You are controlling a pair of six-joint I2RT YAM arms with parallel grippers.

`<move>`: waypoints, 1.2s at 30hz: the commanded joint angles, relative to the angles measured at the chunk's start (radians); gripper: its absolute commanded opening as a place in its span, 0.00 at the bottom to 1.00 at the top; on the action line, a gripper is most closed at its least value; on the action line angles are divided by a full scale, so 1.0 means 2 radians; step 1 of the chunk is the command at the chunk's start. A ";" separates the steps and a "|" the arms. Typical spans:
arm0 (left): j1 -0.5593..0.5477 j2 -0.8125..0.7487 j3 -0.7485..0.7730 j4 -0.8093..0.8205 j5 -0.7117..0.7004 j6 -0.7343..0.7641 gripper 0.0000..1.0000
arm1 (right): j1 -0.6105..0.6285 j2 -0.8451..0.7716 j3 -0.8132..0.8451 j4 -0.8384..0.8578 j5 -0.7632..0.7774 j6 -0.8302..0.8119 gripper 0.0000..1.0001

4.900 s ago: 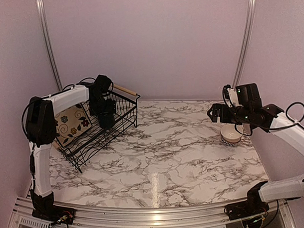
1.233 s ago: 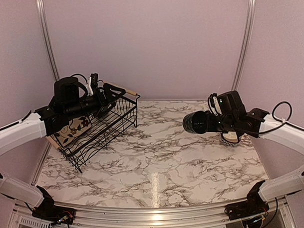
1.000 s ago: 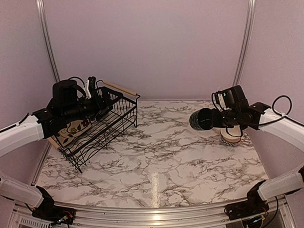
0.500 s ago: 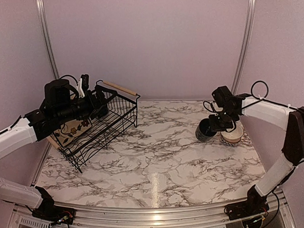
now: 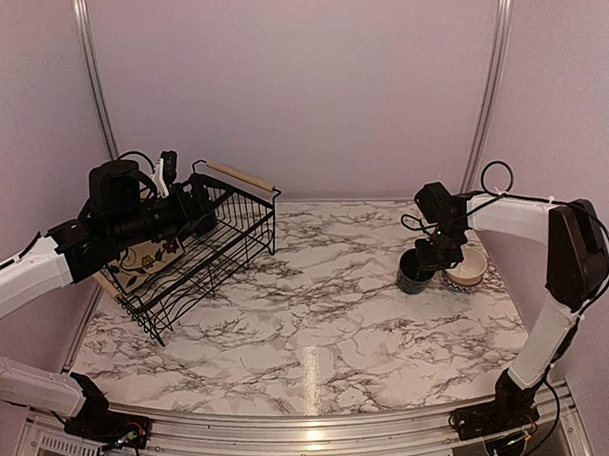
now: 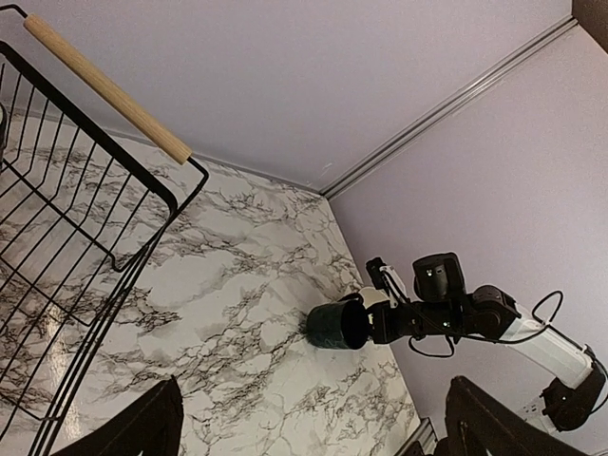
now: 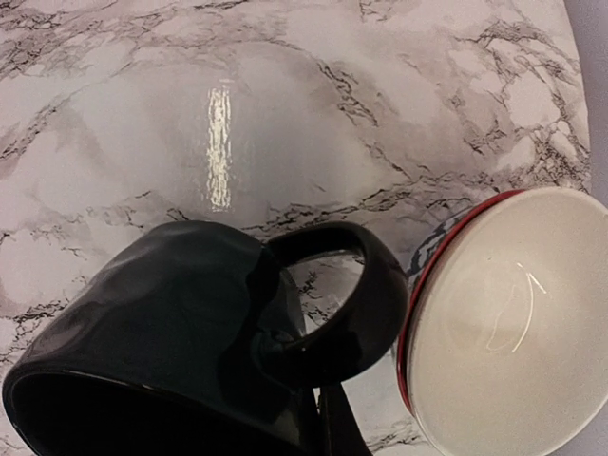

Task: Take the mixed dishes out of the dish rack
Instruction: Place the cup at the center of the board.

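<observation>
The black wire dish rack stands at the back left, its wooden handle showing in the left wrist view. A square cream plate with flowers leans inside it. My left gripper hovers open over the rack with nothing between its fingers. On the right, a dark mug sits low at the table, right beside a small red-rimmed bowl. My right gripper is shut on the mug's wall by the handle. The mug and the bowl fill the right wrist view.
The marble table runs from the rack to the bowl. Mauve walls close the back and both sides, with metal rails in the corners. The arm bases sit at the near edge.
My right arm has brought the mug down from mid-air to table level beside the bowl. The left arm has drawn back slightly leftward over the rack and stays open.
</observation>
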 commanded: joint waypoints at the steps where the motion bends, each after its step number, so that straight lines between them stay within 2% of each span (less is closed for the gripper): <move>1: 0.000 -0.011 -0.003 -0.011 -0.006 0.011 0.99 | -0.004 -0.001 0.030 0.013 0.030 0.000 0.00; 13: 0.000 -0.005 -0.002 -0.020 -0.004 0.012 0.99 | -0.010 0.007 0.025 0.024 0.028 -0.007 0.01; 29: 0.000 -0.005 0.001 -0.025 -0.002 0.017 0.99 | -0.010 0.005 0.041 0.009 0.028 -0.009 0.29; 36: 0.000 -0.008 0.002 -0.030 -0.005 0.020 0.99 | -0.009 -0.039 0.038 -0.003 0.038 -0.019 0.43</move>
